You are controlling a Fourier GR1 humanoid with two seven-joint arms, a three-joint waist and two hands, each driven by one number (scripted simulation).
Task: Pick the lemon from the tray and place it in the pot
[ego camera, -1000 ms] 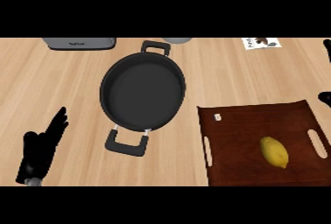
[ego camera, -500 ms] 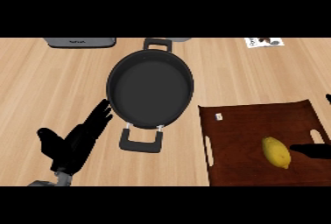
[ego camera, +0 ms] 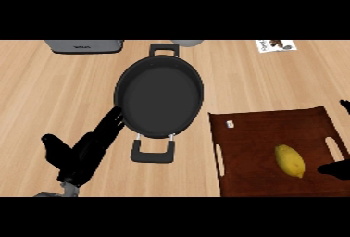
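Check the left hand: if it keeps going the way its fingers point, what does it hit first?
Probably the pot. The left hand is open, fingers pointing up and to the right, their tips right at the pot's lower left rim. Height above the counter is unclear from this view, so it might pass over the rim.

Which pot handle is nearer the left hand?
The lower handle, pointing toward the view's bottom edge, beside the left hand; the other handle sits at the pot's far end.
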